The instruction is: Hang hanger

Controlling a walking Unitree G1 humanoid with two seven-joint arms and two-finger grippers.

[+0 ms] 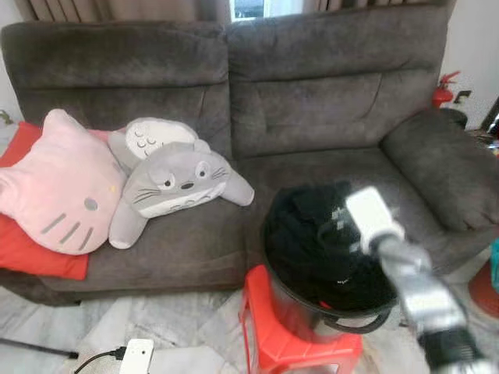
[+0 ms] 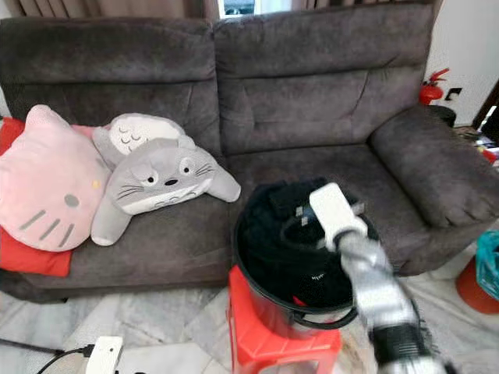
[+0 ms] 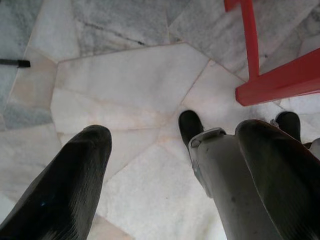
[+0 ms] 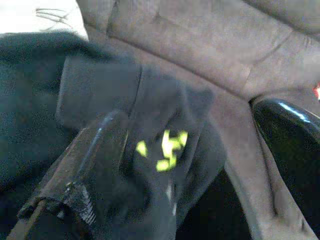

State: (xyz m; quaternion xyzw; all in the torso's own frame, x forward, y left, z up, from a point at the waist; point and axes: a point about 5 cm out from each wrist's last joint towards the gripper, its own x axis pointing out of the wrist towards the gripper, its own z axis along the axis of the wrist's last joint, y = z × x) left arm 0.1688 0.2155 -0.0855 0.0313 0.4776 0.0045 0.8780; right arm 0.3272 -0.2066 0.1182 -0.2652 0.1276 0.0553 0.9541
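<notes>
A dark grey sofa (image 1: pixel 312 101) filled the upper half of the eye views. On its left seat lay a pink cat-face cushion (image 1: pixel 54 183) over a red cushion (image 1: pixel 35 253), with a grey plush creature (image 1: pixel 175 187) sprawled beside it toward the centre. A red fire extinguisher (image 1: pixel 443 89) stood at the upper right edge, behind the sofa arm.

In the lower centre of the frame, a silver metal bucket (image 1: pixel 312 312) sat on a red plastic stool (image 1: pixel 296 351), touching the sofa's front edge. It was heaped with black clothing (image 1: pixel 312 234). No hanger could be made out among the cloth.

The right arm (image 1: pixel 421 296) reached up from the lower right corner, its white wrist block over the heap. In the right wrist view, the right gripper (image 4: pixel 200 165) had its fingers spread, one finger (image 4: pixel 85 165) lying against a dark garment with yellow-green markings (image 4: pixel 165 147), the other well apart at the frame's right edge.

The left gripper (image 3: pixel 170 175) hung over the pale marble floor (image 3: pixel 125 85), fingers spread and holding nothing, with the stool's leg in the upper right of its wrist view. The left arm's white wrist block showed at lower left in the eye views.
</notes>
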